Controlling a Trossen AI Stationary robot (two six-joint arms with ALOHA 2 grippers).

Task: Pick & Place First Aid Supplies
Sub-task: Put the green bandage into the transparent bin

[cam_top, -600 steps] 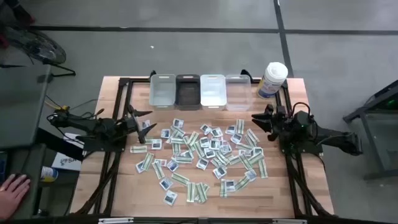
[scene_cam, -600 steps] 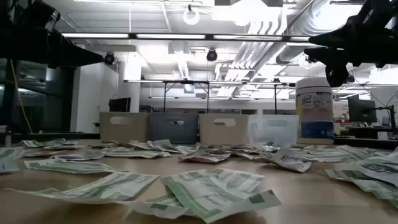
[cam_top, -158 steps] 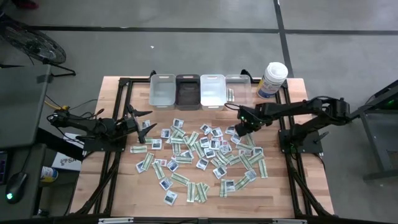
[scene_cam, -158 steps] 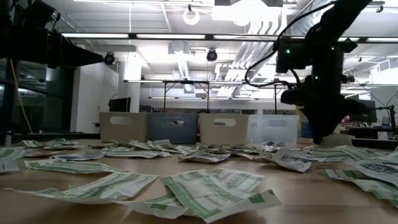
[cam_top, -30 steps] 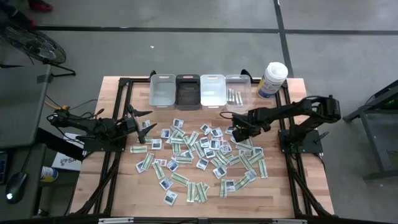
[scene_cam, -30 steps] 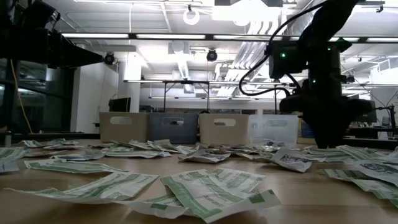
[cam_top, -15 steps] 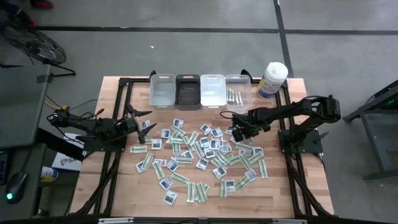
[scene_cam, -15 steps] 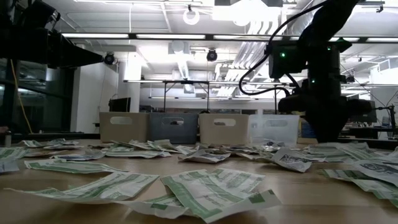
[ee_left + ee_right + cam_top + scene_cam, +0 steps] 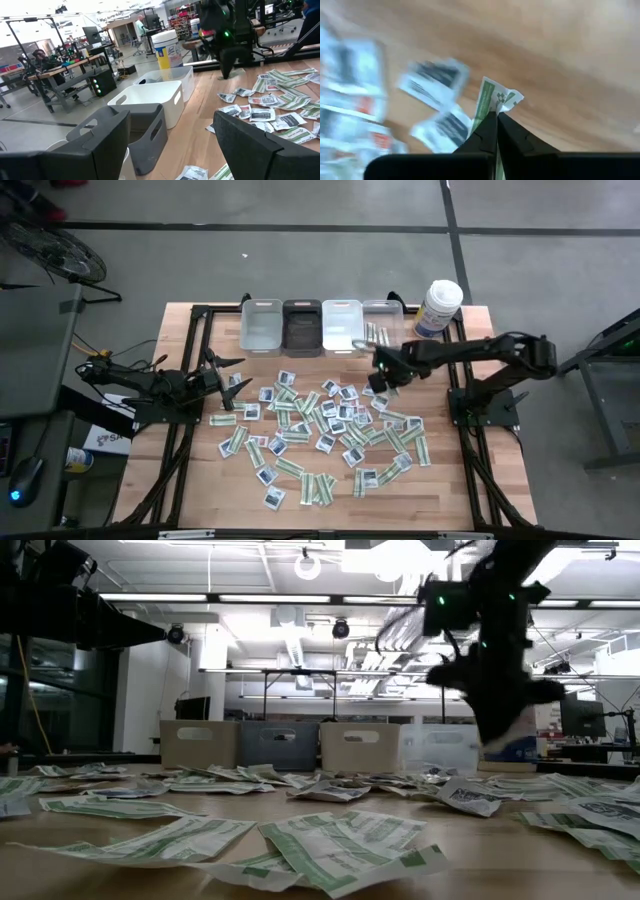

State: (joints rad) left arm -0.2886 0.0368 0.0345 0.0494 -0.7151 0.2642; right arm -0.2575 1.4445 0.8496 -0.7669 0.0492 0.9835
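Right gripper [image 9: 496, 116] has lifted off the desk [image 9: 450, 480], fingers pinched shut on a green-and-white strip [image 9: 490, 101] above the scattered packets [image 9: 330, 430]. Left gripper [image 9: 237, 376] waits, fingers wide apart.

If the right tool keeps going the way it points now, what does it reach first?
Most likely the scattered packets on the table. The right tool, shut on a green-and-white packet, points almost straight down at the table just beneath it, though depth is uncertain.
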